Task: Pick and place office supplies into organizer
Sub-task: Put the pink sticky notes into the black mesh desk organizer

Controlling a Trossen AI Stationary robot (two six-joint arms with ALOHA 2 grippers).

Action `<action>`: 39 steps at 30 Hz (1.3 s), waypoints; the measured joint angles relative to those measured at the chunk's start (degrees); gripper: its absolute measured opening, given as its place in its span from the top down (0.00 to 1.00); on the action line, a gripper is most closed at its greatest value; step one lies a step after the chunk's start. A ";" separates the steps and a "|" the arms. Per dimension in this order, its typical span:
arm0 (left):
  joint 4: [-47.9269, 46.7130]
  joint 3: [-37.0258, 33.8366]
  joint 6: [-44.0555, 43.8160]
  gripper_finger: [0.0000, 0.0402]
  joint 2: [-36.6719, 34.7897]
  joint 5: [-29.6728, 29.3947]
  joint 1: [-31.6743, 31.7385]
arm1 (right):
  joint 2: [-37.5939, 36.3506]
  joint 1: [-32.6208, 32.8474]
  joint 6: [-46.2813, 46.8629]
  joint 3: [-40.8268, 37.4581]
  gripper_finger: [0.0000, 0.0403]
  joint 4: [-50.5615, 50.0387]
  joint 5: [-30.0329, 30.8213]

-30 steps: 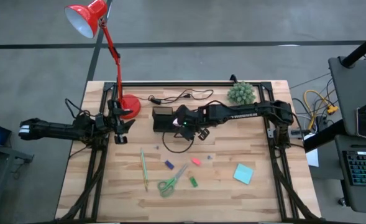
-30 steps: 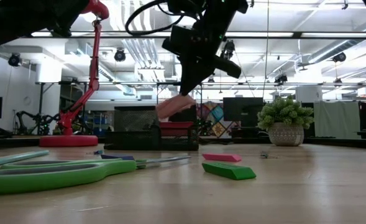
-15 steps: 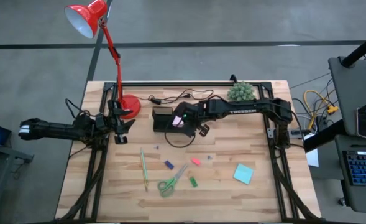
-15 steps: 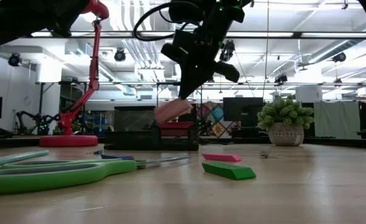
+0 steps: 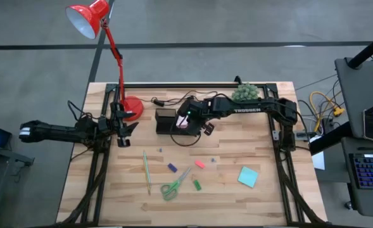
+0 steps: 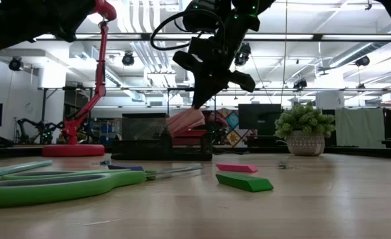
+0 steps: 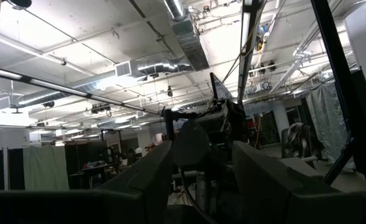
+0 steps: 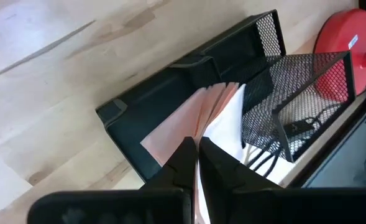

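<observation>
I see the organizer point(image 8: 170, 99) low tray under pink pad point(image 8: 183, 124) | my right gripper point(image 8: 197, 163) pinches the pad, tilted | left gripper point(image 5: 124, 130) open, idle

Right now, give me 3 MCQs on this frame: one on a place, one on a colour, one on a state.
1. Where is the pink sticky pad?
A. Flat on the table by the scissors
B. Held over the organizer's low tray
C. Under the lamp base

2. What colour is the sticky pad lying loose on the table?
A. Teal
B. Yellow
C. White

3. How does the right gripper stand?
A. Wide open over bare table
B. Shut on the green pencil
C. Shut on the pink sticky pad

Key: 1 B, the right wrist view shows the pad hanging tilted above the organizer tray. 2 A, the high view shows a teal square near the table's right front. 3 C, the right wrist view shows the fingers pinching the pad's edge.
</observation>
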 joint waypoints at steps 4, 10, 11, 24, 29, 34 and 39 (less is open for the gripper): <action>0.01 0.00 -0.05 0.61 0.00 0.00 0.00 | 0.00 -0.30 -0.54 -1.65 0.98 1.78 -0.98; 0.02 -0.11 -0.15 0.61 0.00 0.00 0.00 | 0.04 -0.32 -1.62 -4.24 0.98 6.03 -1.14; 0.02 -0.11 -0.15 0.61 0.00 0.00 0.00 | 0.04 -0.43 -1.70 -4.53 0.98 6.35 -1.20; 0.02 -0.13 -0.20 0.61 0.00 -0.02 0.00 | 0.04 -1.05 -2.14 -7.21 0.98 9.16 -1.82; 0.02 -0.13 -0.20 0.61 0.00 -0.02 0.00 | 0.04 -1.62 -2.12 -7.18 0.98 9.33 -1.84; 0.02 -0.13 -0.20 0.61 0.00 -0.34 0.00 | 0.04 -1.64 -1.59 -7.18 0.98 9.50 -2.06; 0.02 -0.13 -0.20 0.61 0.00 -0.82 0.00 | 0.04 -1.64 -1.63 -7.18 0.98 9.48 -2.27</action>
